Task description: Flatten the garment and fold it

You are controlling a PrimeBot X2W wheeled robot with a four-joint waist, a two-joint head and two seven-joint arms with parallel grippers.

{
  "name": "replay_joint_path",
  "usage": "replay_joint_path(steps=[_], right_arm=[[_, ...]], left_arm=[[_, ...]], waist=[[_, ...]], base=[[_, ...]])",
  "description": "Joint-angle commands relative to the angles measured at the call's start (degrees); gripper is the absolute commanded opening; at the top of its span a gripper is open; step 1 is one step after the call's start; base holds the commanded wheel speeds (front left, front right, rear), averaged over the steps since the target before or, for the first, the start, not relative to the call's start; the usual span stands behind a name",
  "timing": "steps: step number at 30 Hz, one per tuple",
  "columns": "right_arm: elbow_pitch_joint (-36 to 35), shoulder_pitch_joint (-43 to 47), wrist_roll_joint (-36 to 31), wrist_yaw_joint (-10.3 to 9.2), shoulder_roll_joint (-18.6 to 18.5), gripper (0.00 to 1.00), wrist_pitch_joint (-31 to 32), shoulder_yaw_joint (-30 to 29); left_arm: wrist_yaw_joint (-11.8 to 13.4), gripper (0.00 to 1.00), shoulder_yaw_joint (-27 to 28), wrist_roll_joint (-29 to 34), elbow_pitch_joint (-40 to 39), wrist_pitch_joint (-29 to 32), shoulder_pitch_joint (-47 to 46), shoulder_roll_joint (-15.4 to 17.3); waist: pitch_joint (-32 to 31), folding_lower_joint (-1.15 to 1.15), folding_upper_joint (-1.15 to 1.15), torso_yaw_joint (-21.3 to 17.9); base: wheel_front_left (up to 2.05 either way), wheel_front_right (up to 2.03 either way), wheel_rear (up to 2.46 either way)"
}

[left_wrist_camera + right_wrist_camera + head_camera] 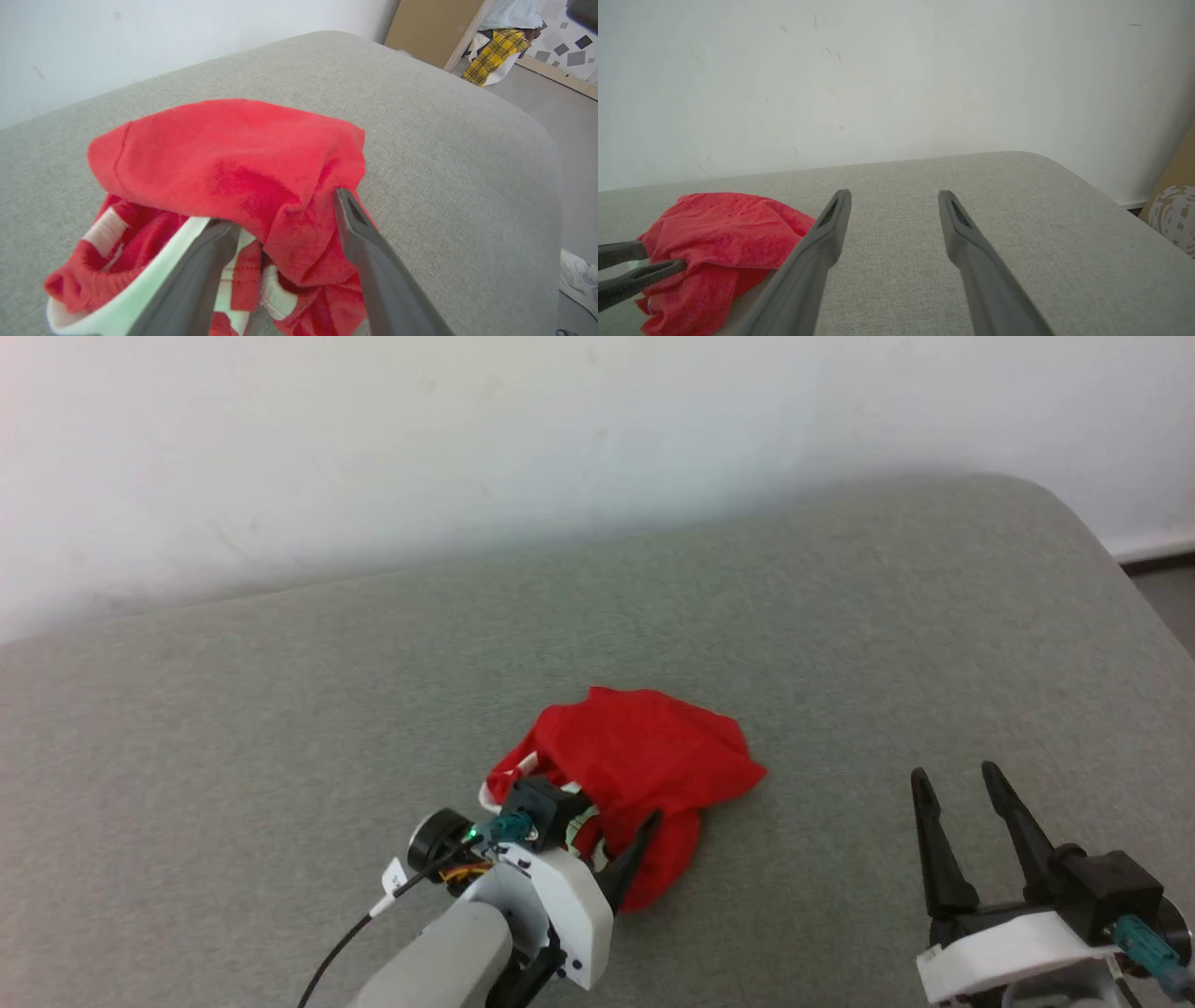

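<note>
One crumpled garment (224, 154), straddled by left pincer (285, 211)

White-shelled left end effector (285, 211) and right end effector (954, 773), long dark fingers (938, 859), teal connectors (1144, 941)

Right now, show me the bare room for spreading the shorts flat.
Free: grey pad left of the garment, back to the wall; the strip between garment and right gripper. Crowded: the garment's near side, where the open left gripper straddles fabric.
</note>
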Motion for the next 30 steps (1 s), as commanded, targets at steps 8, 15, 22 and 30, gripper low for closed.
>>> replay_joint_path(steps=[8, 15, 22, 30], right_arm=[[0.4, 2.7, -0.95, -0.11, 0.15, 1.0, -0.27, -1.72], [0.45, 4.17, -0.98, -0.11, 0.15, 1.0, -0.27, -1.35], [0.56, 4.95, -0.86, -0.11, 0.15, 1.0, -0.27, -0.8], [1.36, 5.13, -1.0, -0.11, 0.15, 1.0, -0.27, -0.06]], left_arm=[[6.13, 1.0, 4.7, 1.43, -13.46, -2.96, 2.9, 8.84], [14.42, 1.0, 13.35, -0.13, -24.07, -5.83, 13.61, 15.59], [19.81, 1.0, 20.21, 2.76, -34.65, -6.23, 26.75, 15.01], [18.84, 1.0, 22.37, 7.51, -37.76, -6.25, 32.42, 10.6]], waist=[[-8.22, -0.01, 0.0, 11.29], [-9.68, -0.01, 0.0, 14.54], [-9.45, -0.01, 0.0, 16.22], [-8.74, -0.01, 0.0, 17.04]], base=[[0.0, 0.0, 0.0], [0.0, 0.0, 0.0], [0.0, 0.0, 0.0], [0.0, 0.0, 0.0]])
